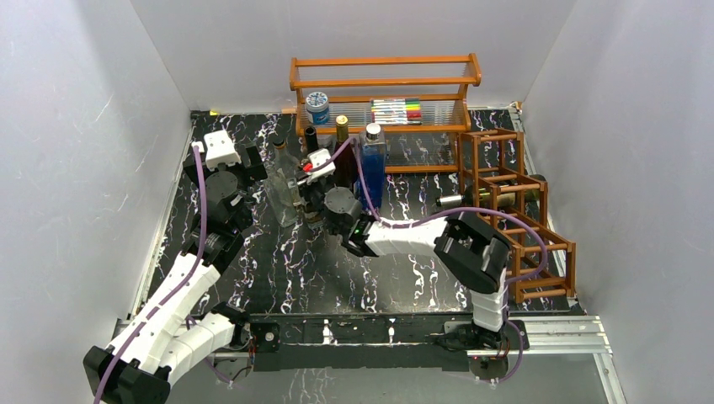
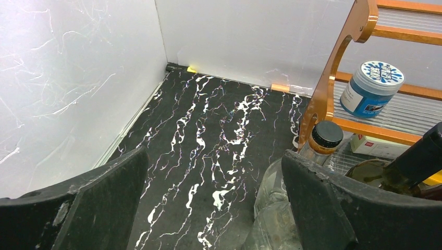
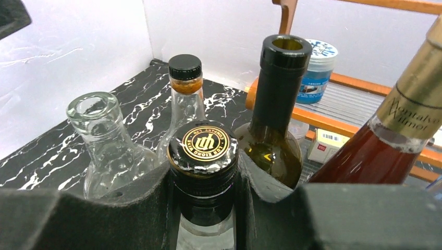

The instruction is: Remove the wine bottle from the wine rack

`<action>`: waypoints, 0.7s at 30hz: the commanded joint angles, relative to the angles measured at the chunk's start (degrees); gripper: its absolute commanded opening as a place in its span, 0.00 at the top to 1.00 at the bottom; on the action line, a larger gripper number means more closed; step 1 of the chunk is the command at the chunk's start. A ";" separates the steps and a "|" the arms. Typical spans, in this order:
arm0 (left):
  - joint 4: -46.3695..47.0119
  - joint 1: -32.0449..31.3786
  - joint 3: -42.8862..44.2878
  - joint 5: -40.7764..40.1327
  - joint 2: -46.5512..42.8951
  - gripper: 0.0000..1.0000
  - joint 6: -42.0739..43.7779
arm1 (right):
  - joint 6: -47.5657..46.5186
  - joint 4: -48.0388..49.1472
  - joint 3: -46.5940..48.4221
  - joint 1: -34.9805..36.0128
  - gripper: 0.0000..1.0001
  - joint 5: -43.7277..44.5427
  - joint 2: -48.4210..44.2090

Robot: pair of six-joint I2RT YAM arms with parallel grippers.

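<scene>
Reddish-brown wood frames the wine rack [image 1: 518,181], which stands along the right edge of the black marbled table top [image 1: 278,278], toward its back right corner. 1 dark bottle [image 1: 492,195] lies on its side in an upper cell, neck pointing toward the middle of the surface.

The right gripper [image 3: 204,200] works well apart from the rack, near the middle of the back edge. Its 2 padded fingers are closed part-way around the neck of an upright capped bottle [image 3: 204,147]. Gripping just under the black and gold cap probably keeps the bottle plumb and lets it slip between close neighbours. These are an open clear bottle [image 3: 101,140], a dark green bottle [image 3: 276,104] and a gold-foiled red bottle [image 3: 396,135], all just in front of the orange shelf [image 1: 383,84].

Whether the capped bottle or the dark bottle is the wine named in the task cannot be told from these views. If it is the capped one, only the setting down looks left.

The left gripper [image 2: 213,208] hangs spread wide and empty toward the back left corner, apparently parked out of the working arm's way.
</scene>
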 commanded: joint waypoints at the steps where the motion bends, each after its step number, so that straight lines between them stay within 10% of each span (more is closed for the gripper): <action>1: 1.33 -0.17 1.43 -0.52 -0.58 0.02 -0.28 | 1.95 12.94 6.56 1.80 1.00 7.82 0.93; 8: 0.99 -0.12 1.59 -0.51 0.04 0.02 -0.37 | 1.09 7.60 12.22 3.22 0.95 15.10 4.66; 15: 1.07 0.37 1.57 -0.23 -0.70 0.02 -0.12 | -2.13 1.51 10.58 4.00 0.28 13.47 2.30; 21: 1.29 0.87 1.50 -1.50 -0.81 0.02 0.19 | -4.32 -9.64 12.54 4.17 0.02 8.60 -0.39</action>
